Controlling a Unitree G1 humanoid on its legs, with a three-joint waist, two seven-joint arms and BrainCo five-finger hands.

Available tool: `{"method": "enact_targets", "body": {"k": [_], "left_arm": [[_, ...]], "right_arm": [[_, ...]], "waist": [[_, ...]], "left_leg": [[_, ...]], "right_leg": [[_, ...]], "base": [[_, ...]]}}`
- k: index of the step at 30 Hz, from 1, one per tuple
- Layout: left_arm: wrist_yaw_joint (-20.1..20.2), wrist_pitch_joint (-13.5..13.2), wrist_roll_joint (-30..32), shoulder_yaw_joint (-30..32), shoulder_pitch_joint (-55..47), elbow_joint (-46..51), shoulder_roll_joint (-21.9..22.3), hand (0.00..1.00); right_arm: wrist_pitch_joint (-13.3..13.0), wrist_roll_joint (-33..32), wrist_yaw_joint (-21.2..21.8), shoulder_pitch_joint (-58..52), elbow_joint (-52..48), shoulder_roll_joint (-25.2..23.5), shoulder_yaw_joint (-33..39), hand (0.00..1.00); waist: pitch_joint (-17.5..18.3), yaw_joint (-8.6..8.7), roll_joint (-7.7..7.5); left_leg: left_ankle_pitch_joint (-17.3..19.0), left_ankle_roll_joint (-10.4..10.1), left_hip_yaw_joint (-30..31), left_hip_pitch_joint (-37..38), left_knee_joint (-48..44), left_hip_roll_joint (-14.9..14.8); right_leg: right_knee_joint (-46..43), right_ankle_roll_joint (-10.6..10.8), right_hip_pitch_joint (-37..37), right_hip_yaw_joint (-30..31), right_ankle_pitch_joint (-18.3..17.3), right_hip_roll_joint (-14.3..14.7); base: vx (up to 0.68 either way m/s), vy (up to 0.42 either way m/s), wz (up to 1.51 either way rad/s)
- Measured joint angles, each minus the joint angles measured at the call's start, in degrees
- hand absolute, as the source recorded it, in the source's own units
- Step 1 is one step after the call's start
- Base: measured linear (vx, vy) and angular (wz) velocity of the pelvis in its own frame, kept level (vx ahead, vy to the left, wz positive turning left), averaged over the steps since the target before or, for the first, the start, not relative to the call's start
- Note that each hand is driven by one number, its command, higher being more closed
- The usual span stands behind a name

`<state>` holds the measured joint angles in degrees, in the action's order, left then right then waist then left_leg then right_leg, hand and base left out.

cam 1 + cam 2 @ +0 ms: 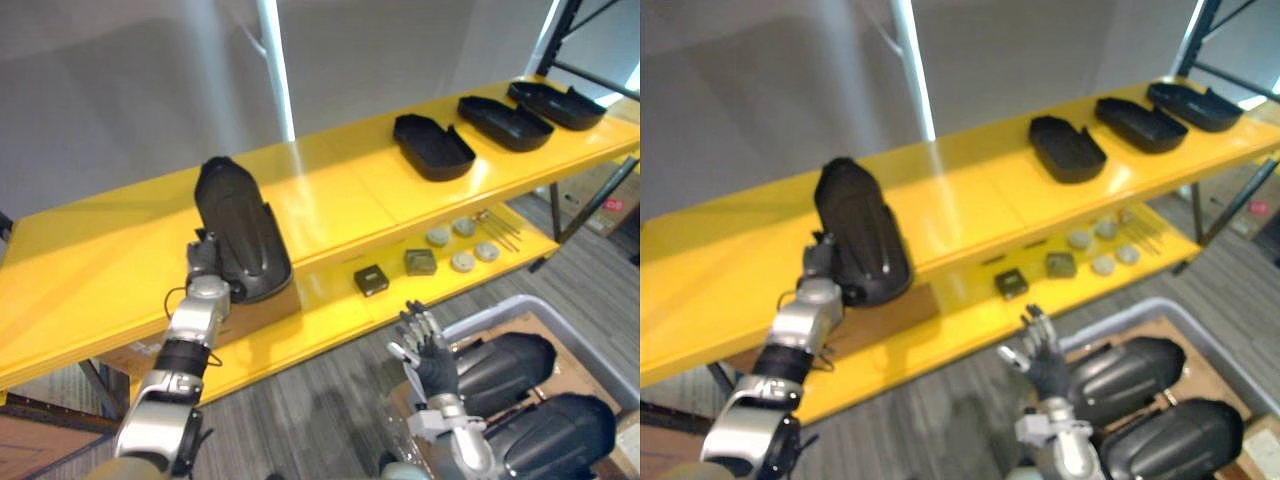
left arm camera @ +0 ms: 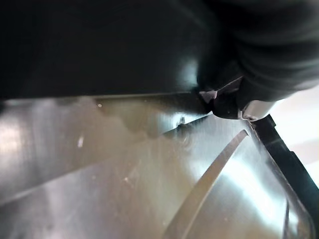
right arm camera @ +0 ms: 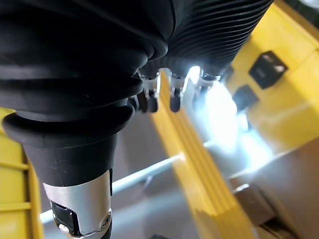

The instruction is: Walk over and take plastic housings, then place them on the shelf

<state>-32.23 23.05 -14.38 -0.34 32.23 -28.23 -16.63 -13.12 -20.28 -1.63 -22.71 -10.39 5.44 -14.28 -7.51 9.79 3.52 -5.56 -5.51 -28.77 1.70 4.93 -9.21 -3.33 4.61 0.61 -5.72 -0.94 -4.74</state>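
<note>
The left hand holds the near end of a black plastic housing, which is dome-up over the front edge of the top yellow shelf. Its fingers grip the housing. Further right, three more housings lie hollow-side up. The right hand hangs empty, fingers spread, beside a grey bin of housings.
</note>
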Motion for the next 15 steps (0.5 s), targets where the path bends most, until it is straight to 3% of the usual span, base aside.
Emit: {"method": "enact_targets", "body": {"k": [5,10,15], "left_arm": [[-7.3,-1.9,2.1,-0.4,1.7,0.0,1.9,1.0],[-10.0,-1.5,2.4,-1.9,8.0,0.1,1.5,1.0],[-10.1,-1.4,3.8,-3.8,11.0,2.3,-0.2,1.0]], "right_arm": [[0.5,-1.5,0.3,0.5,-0.7,1.7,-3.8,0.0],[0.5,-1.5,0.3,0.2,-2.7,2.3,-6.3,0.0],[0.4,-1.4,0.3,0.0,-2.7,3.1,-8.1,0.0]], "waist": [[-1.5,0.51,-0.28],[-4.4,0.6,-0.59],[-5.7,0.72,-0.4]], "left_leg": [[-0.7,0.2,-0.2,-1.8,-0.2,-0.1],[-0.7,0.2,-0.1,-2.0,-0.2,0.1],[-0.7,0.2,-0.1,-2.5,-0.2,0.1]], "right_leg": [[-0.2,0.0,2.2,0.6,0.5,0.2],[-0.2,0.0,2.3,0.7,0.5,0.1],[-0.2,0.0,3.0,0.8,0.5,0.1]], "base": [[0.02,0.0,-0.05],[0.0,0.0,0.0],[0.03,0.005,-0.01]]}}
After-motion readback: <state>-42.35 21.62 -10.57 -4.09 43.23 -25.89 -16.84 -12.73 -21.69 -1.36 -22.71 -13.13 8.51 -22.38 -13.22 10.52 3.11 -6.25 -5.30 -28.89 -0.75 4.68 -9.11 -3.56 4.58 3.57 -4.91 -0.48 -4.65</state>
